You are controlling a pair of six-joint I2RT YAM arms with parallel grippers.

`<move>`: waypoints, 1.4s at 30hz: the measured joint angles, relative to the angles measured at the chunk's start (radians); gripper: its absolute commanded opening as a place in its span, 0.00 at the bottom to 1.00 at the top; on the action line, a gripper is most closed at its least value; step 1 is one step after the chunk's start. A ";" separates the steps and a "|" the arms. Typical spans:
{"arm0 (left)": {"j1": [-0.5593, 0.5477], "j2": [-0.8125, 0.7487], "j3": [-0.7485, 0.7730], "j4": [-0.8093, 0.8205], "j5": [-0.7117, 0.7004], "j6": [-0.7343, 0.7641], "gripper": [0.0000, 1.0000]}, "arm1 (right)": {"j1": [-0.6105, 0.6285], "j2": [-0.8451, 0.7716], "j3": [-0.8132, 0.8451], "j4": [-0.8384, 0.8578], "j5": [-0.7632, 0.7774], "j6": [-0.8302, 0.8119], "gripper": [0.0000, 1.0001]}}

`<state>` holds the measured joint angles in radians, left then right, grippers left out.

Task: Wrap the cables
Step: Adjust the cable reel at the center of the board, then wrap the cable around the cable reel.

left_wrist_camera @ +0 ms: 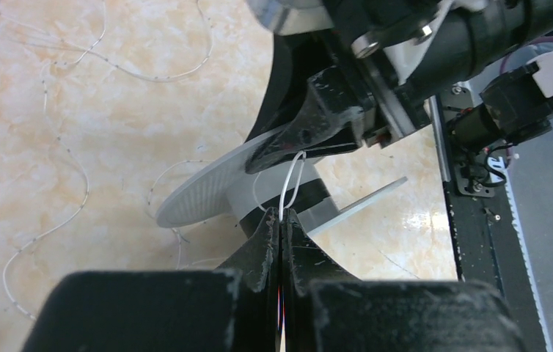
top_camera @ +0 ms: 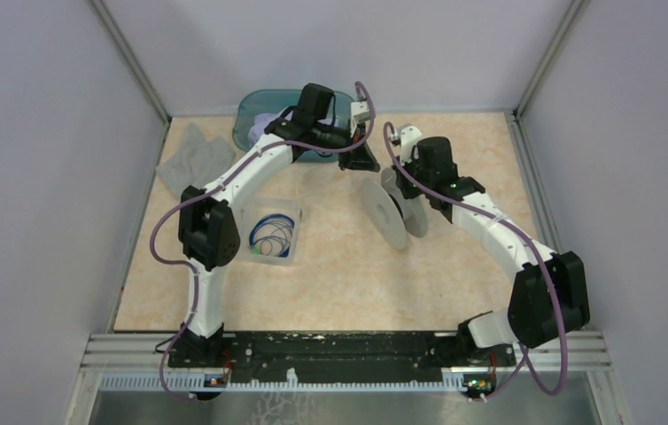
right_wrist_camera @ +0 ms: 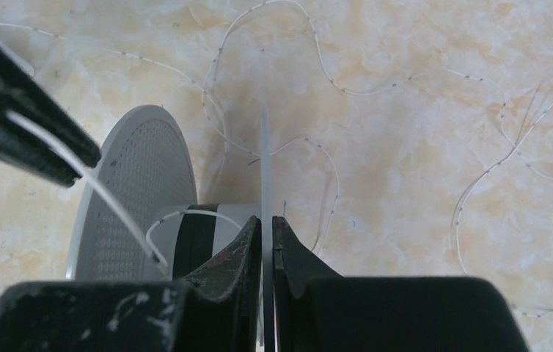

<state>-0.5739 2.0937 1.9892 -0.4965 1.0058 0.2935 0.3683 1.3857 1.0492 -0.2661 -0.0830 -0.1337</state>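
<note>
L jaws, white cable (left_wrist_camera: 293, 182); spool (top_camera: 394, 215), bin (top_camera: 298, 217), cloth (top_camera: 190, 159)

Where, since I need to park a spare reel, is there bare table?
Bare table lies between the clear box and the right arm, near the rail. Another patch is the far right corner. Crowded: around the spool, where whitish cable loops loosely, and far left with the cloth and teal bin.

Left gripper (left_wrist_camera: 281, 220) pinched closed; right gripper (right_wrist_camera: 266, 226) clamped; both close together.
</note>
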 measured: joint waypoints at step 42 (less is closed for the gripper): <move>-0.034 0.001 -0.121 0.191 -0.168 -0.137 0.00 | -0.066 -0.029 0.004 -0.014 -0.234 0.145 0.44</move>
<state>-0.6075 2.0945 1.8679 -0.3054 0.8379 0.1570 0.3027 1.3563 1.0534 -0.2806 -0.3168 0.0109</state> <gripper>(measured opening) 0.008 0.440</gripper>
